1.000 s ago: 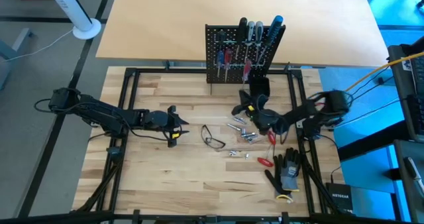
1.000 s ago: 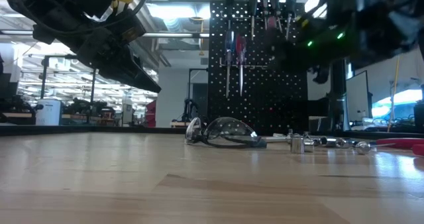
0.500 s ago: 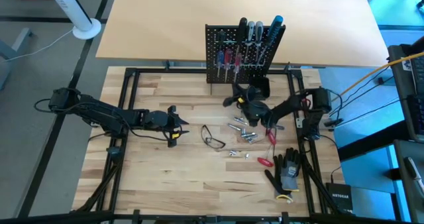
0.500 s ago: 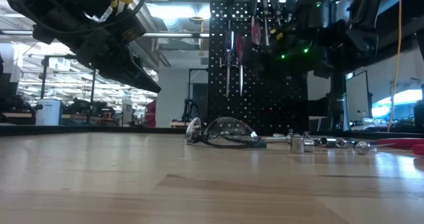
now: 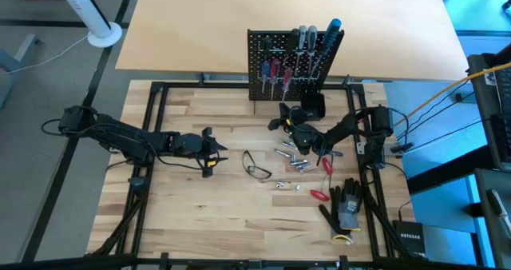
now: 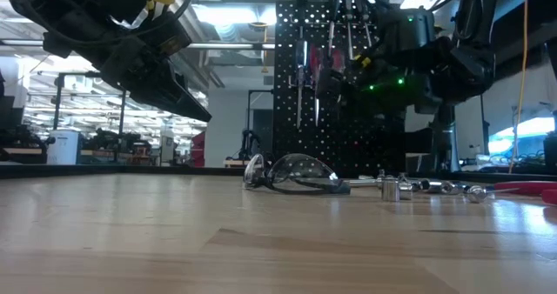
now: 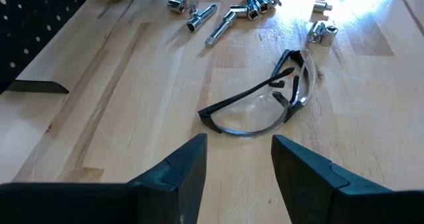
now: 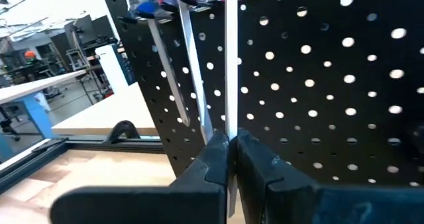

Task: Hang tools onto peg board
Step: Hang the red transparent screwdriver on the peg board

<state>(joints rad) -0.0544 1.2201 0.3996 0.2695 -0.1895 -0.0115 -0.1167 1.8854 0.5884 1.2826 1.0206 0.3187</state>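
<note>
— Up against the peg board point(image 5: 271, 82), at the far middle of the surface point(image 5: 215, 214): pinches a thin screwdriver shaft point(image 8: 230, 65) in the right pincer point(image 8: 230, 151), clamped together on it, beside other hung tools point(image 5: 275, 70).

— Reads as the hanging step, then. Needs what next?

— Probably needs the handle seated in its holder, then a release and a straight retreat, without knocking the neighbours.

— And on the left?

— Waits low at the left, left pincer point(image 7: 238, 144) apart, holding nothing, near the safety glasses point(image 7: 289, 95).

— Elsewhere?

— Leaves sockets point(image 5: 294, 160), red-handled pliers point(image 5: 326, 164) and black gloves point(image 5: 345, 210) lying right of middle. Shows a lit workshop beyond.
</note>
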